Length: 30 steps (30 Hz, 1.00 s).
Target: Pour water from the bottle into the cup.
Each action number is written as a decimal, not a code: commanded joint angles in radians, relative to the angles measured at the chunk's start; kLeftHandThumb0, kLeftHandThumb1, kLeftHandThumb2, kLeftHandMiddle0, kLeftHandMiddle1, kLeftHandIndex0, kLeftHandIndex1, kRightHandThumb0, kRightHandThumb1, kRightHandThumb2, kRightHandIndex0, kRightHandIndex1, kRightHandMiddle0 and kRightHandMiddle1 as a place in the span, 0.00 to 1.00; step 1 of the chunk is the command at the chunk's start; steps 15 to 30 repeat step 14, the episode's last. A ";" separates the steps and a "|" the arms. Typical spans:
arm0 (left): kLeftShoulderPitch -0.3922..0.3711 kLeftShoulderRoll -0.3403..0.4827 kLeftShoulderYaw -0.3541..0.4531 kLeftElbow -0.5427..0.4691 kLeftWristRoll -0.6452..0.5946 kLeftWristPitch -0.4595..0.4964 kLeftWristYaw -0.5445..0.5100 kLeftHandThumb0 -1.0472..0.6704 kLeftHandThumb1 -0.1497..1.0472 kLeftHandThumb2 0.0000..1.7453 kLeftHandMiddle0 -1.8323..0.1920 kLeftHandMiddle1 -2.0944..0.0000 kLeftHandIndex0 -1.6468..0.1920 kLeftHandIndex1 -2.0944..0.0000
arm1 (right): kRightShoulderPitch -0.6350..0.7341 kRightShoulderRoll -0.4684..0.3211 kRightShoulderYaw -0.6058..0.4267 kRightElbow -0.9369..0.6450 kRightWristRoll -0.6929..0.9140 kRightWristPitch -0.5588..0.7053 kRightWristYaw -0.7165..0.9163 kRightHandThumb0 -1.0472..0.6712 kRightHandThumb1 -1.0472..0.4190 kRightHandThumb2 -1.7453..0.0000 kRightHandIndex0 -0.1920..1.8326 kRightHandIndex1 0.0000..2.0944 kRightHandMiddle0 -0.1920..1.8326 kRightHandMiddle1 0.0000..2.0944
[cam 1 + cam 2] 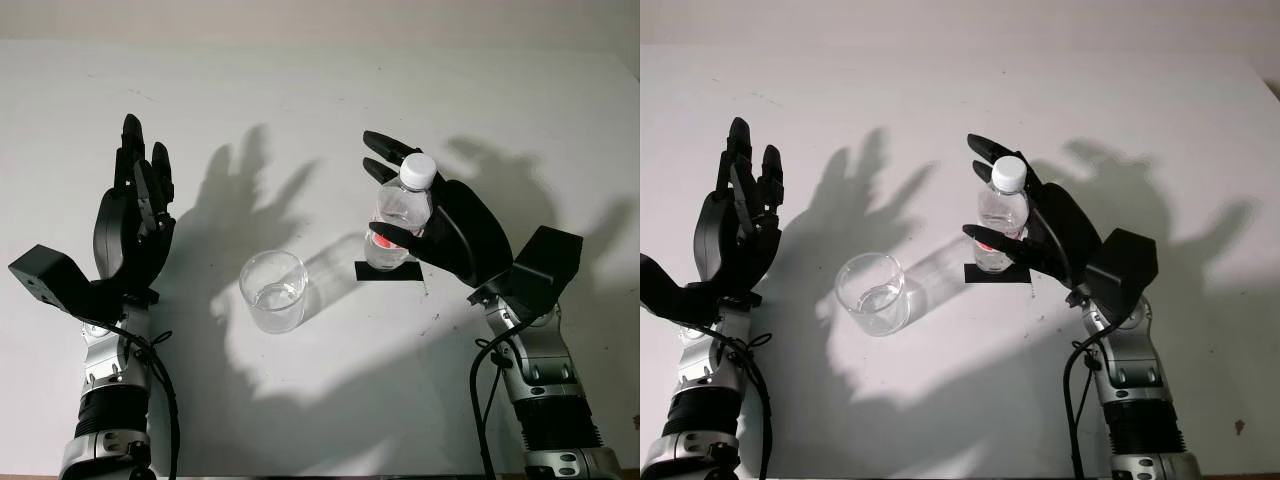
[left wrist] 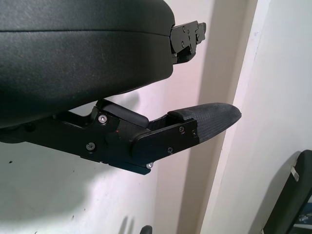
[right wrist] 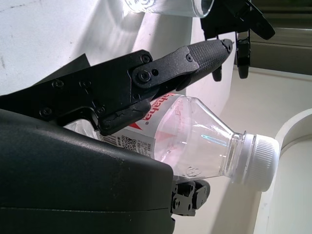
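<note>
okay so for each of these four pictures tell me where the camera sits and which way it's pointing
Left eye view: on the head, looking forward and down at the table; both arms, open left hand, right hand around the bottle, cup between.
Right eye view: same scene, slightly shifted.
Left wrist view: at the left wrist, along its black hand's shell.
Right wrist view: at the right wrist, close on the capped bottle in that hand.
Shared: bottle, cup and right hand.

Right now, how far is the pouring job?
Done: the right hand has its fingers around the bottle, which stands upright on a black mat, cap on. The left hand is open, raised left of the cup. Left: uncap, lift, pour.
</note>
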 commanded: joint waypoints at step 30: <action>0.012 0.008 0.004 -0.014 0.001 -0.012 -0.005 0.20 1.00 0.41 1.00 1.00 1.00 1.00 | 0.023 0.004 0.005 0.059 -0.002 -0.020 -0.023 0.04 0.07 0.97 0.00 0.00 0.00 0.00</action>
